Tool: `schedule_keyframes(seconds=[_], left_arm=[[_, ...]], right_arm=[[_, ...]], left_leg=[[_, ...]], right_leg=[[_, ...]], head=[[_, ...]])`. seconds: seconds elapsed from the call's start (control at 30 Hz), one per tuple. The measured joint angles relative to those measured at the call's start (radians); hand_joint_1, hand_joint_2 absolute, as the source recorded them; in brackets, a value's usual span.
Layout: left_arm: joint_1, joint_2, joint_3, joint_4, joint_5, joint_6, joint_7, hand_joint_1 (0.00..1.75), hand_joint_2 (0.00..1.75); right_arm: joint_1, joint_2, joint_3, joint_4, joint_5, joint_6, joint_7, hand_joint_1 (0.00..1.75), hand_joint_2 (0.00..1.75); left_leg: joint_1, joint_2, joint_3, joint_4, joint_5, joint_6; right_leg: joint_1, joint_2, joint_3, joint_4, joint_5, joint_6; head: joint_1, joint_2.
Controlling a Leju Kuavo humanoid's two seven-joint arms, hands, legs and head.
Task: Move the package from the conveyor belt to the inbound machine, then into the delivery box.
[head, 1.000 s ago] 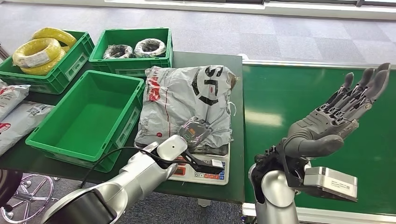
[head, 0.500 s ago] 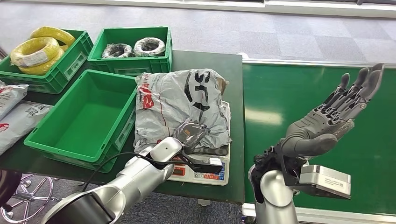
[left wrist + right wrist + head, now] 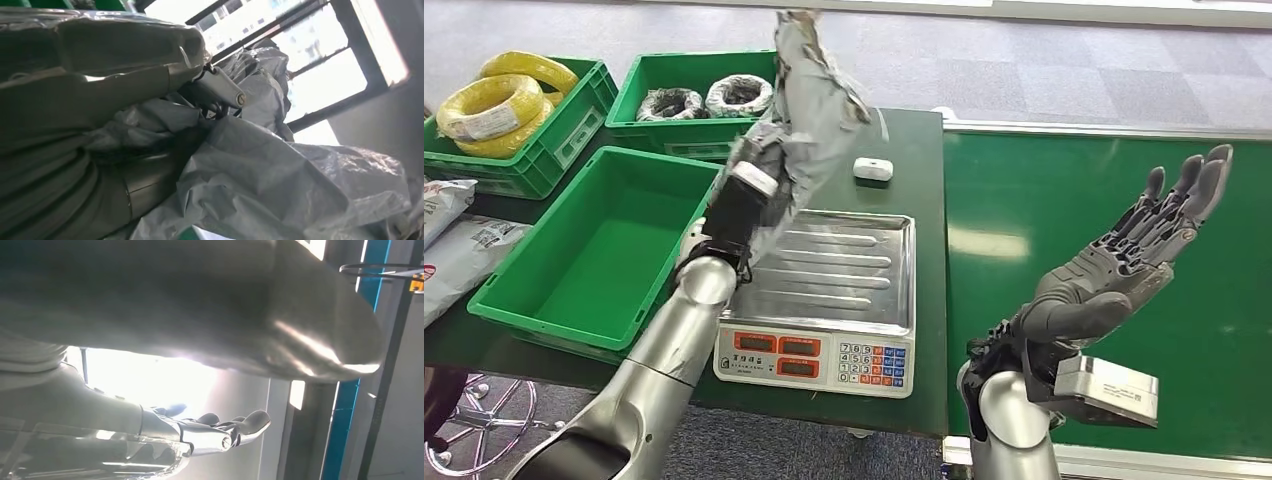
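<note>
The grey plastic package [image 3: 809,100] hangs crumpled in the air above the left edge of the scale's steel pan [image 3: 839,272], gripped by my left hand [image 3: 746,195]. In the left wrist view the grey film of the package [image 3: 260,175] bunches up around my left hand [image 3: 100,100]. The large green crate [image 3: 604,245] lies directly left of the raised package. My right hand [image 3: 1129,255] floats palm-up over the green conveyor belt [image 3: 1044,210], fingers spread, holding nothing. Its thumb and fingers show in the right wrist view, my right hand [image 3: 215,432] against bright light.
A small white object [image 3: 873,169] sits on the dark table behind the scale. Two green crates at the back hold yellow coils [image 3: 499,105] and dark coils [image 3: 709,100]. More bagged packages [image 3: 449,235] lie at the far left. The scale's keypad [image 3: 809,355] faces me.
My left hand has lifted the package off the scale pan and swung it up and towards the crate; the pan is now bare. My right hand has barely moved.
</note>
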Motion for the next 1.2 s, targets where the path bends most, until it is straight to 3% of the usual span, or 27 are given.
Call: schedule_keyframes(seconds=[0.1,0.37,0.67,0.8,0.93,1.2], left_arm=[[0.042,0.007,0.07,-0.169,0.085,-0.011,-0.008,1.64,1.75],[0.146,0.012,0.173,-0.434,0.242,0.007,-0.035,1.59,1.75],[0.239,0.015,0.265,-0.579,0.281,0.06,-0.038,1.6,1.75],[0.207,0.027,0.335,-0.548,0.306,0.194,-0.007,1.62,1.75],[0.135,0.066,0.466,-0.42,0.361,0.316,-0.017,1.65,1.75],[0.022,0.16,0.663,-0.129,0.367,0.433,-0.05,1.64,1.75]], right_arm=[[0.009,0.0,-0.009,-0.002,0.008,0.0,0.0,0.0,0.0],[0.038,0.0,-0.022,-0.02,0.016,0.0,0.0,0.0,0.0],[0.068,0.0,-0.028,-0.047,0.017,0.0,0.0,0.0,0.0],[0.071,0.0,-0.028,-0.049,0.017,0.0,0.0,0.0,0.0],[0.074,0.004,-0.025,-0.05,0.017,0.0,0.0,0.0,0.0],[0.077,0.009,-0.02,-0.05,0.011,0.0,0.0,0.0,0.0]], left_leg=[[0.0,0.0,-0.002,0.0,0.0,0.0],[0.0,0.0,-0.003,0.0,0.0,0.0],[0.0,0.0,-0.004,0.0,0.0,0.0],[0.0,0.0,-0.003,0.0,0.0,0.0],[0.0,0.001,-0.003,0.0,0.0,0.0],[0.001,0.0,-0.004,0.0,0.0,-0.001]], right_leg=[[0.0,0.0,-0.002,0.0,0.0,0.0],[0.0,0.0,-0.003,0.0,0.0,0.0],[0.0,0.0,-0.003,0.0,0.0,0.0],[0.0,0.0,-0.003,0.0,0.0,0.0],[0.0,0.0,-0.003,0.0,0.0,-0.001],[0.001,0.0,-0.004,0.001,0.0,-0.001]], head=[[0.0,0.0],[0.0,0.0],[0.001,0.0],[0.001,0.0],[0.0,0.0],[0.001,0.0]])
